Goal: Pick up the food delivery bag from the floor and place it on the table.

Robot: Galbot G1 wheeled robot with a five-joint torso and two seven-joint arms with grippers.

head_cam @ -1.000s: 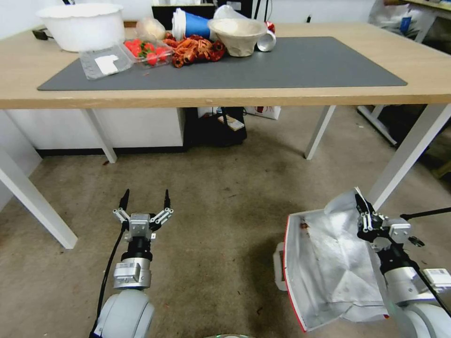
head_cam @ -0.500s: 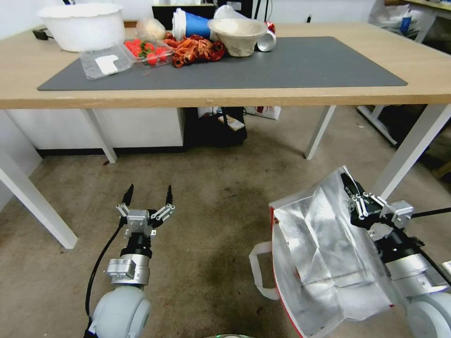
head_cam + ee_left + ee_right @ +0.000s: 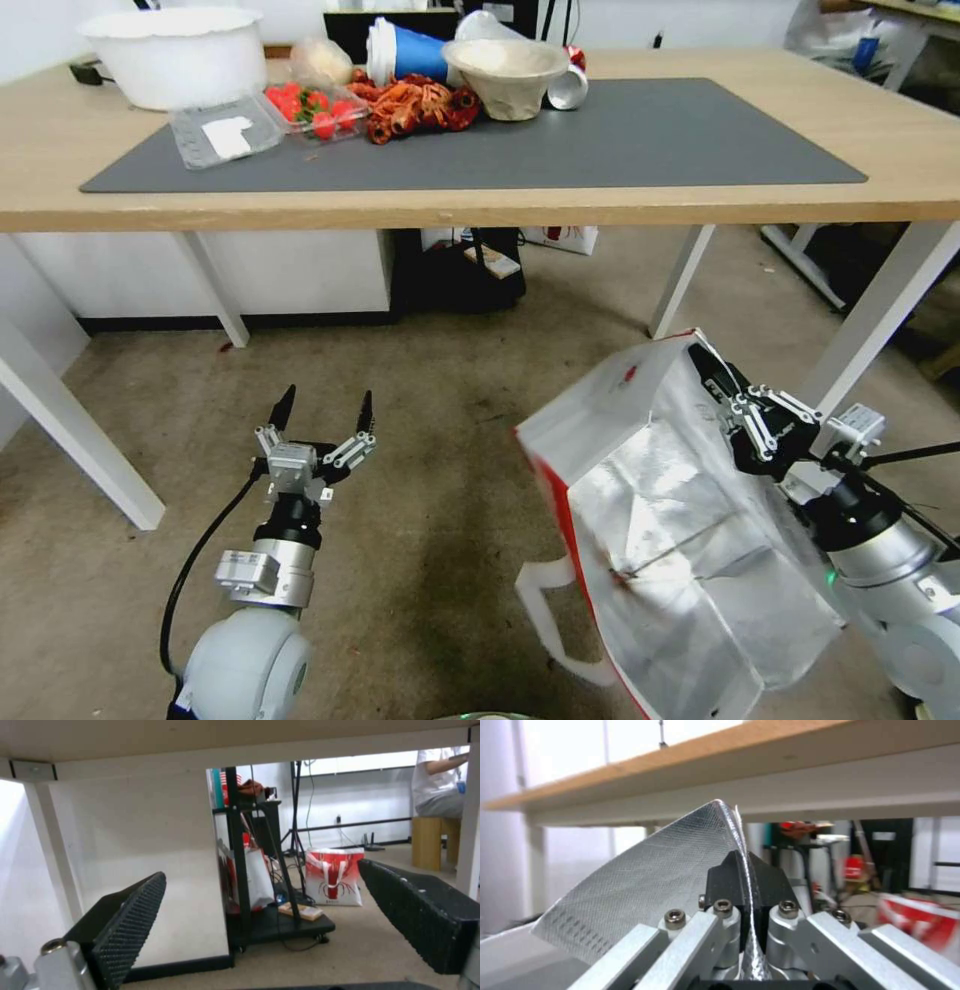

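The food delivery bag (image 3: 650, 520), white with red trim and silver foil lining, hangs lifted off the floor (image 3: 450, 470) at the right, its mouth open and a white strap handle drooping below. My right gripper (image 3: 712, 378) is shut on the bag's far top edge; in the right wrist view the black fingers (image 3: 730, 881) pinch the foil wall of the bag (image 3: 650, 885) under the table (image 3: 760, 768). My left gripper (image 3: 322, 410) hovers open and empty over the carpet at the left, its pads (image 3: 132, 922) spread wide. The table (image 3: 900, 130) with its dark grey mat stands ahead.
On the table's left end sit a white bowl (image 3: 175, 55), a strawberry tray (image 3: 310, 108), red crayfish (image 3: 415, 105) and a paper bowl (image 3: 505, 75). White table legs (image 3: 865, 320) rise close to the bag. A black cart (image 3: 265, 896) stands under the table.
My right gripper has risen and moved toward the table, carrying the bag off the floor and tilting it so its white side shows. The left gripper edged slightly forward.
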